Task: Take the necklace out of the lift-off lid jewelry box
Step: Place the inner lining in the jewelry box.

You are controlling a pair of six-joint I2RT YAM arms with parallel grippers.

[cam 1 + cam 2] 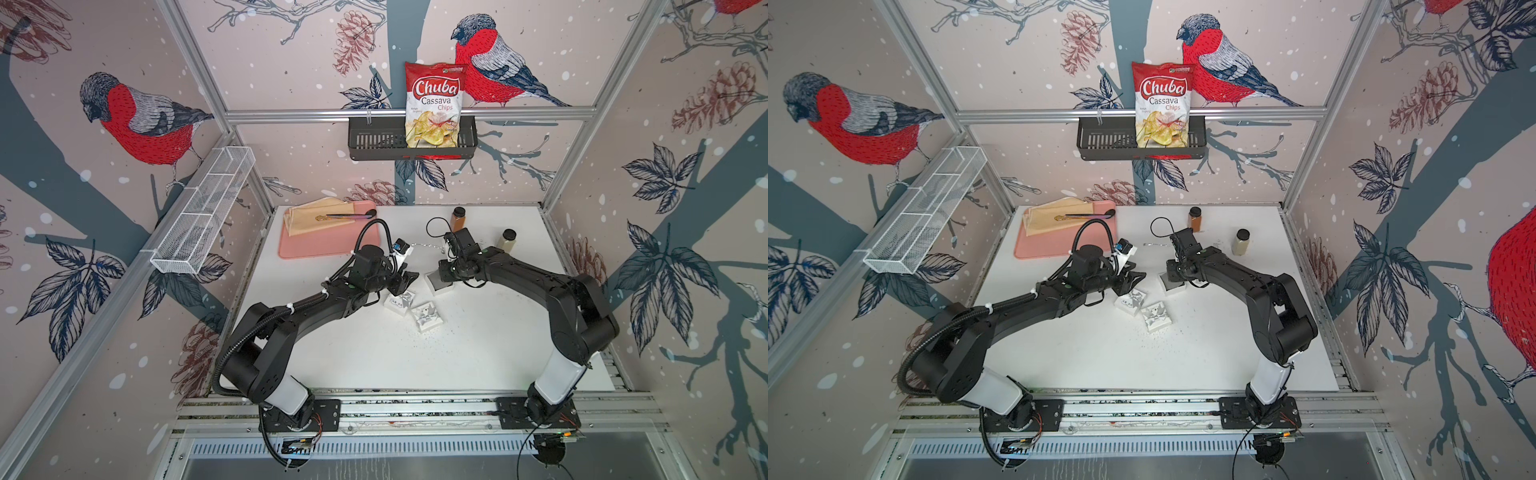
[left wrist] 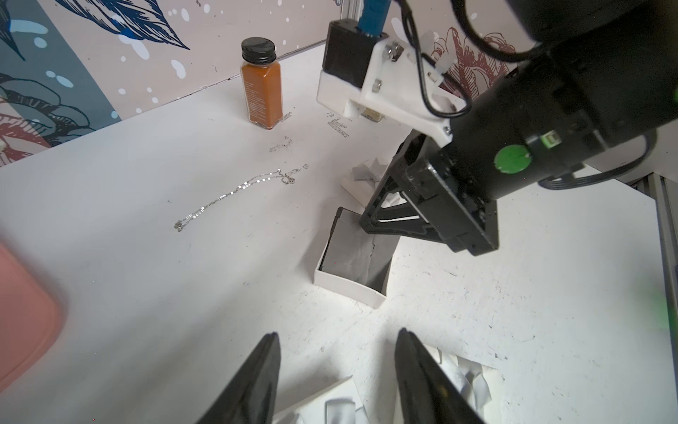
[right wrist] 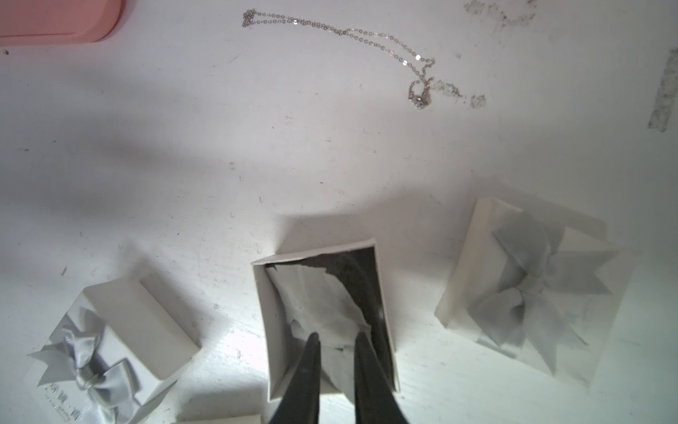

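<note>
Right wrist view: white table [image 3: 183, 165] fills most of the frame. Right gripper [image 3: 336, 343] points down into the open box [image 3: 262, 315], jaws narrowly parted over crumpled paper [image 3: 323, 308]; I cannot tell whether they pinch it. Left gripper [image 2: 338, 332], seen from its wrist, stands spread and empty. Necklace [image 3: 323, 26] lies stretched on bare table, outside and apart from the box.

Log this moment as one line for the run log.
necklace: out, on table | box: open | left gripper: open, empty | right gripper: nearly closed, over box
</note>
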